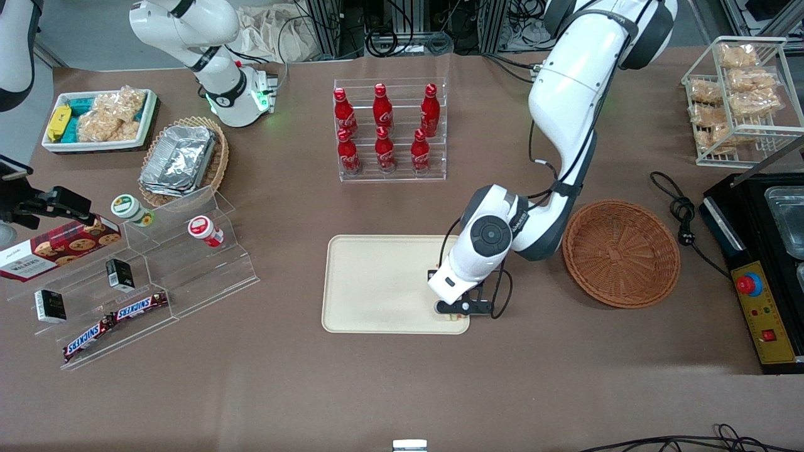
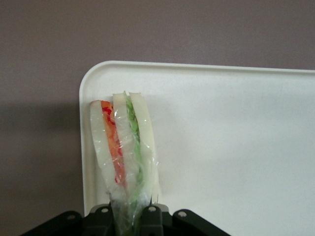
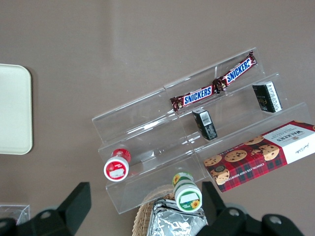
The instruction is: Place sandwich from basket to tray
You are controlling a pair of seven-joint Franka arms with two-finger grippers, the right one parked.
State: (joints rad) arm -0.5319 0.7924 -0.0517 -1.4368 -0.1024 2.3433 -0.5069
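Note:
The sandwich [image 2: 125, 147], a clear-wrapped wedge with red, orange and green filling, is pinched at its narrow end by my gripper [image 2: 129, 220], which is shut on it. It hangs low over the corner of the cream tray [image 2: 221, 142] that is nearest the front camera and toward the working arm's end. Whether it touches the tray I cannot tell. From the front, the gripper [image 1: 456, 307] sits over that corner of the tray [image 1: 370, 282], and only a sliver of sandwich [image 1: 453, 316] shows under it. The reddish-brown basket [image 1: 620, 252] beside the tray holds nothing.
A clear rack of red cola bottles [image 1: 384, 129] stands farther from the camera than the tray. An acrylic step stand [image 1: 144, 276] with snacks lies toward the parked arm's end. A black appliance [image 1: 763, 263], its cable [image 1: 678, 210] and a white wire rack [image 1: 738, 94] lie toward the working arm's end.

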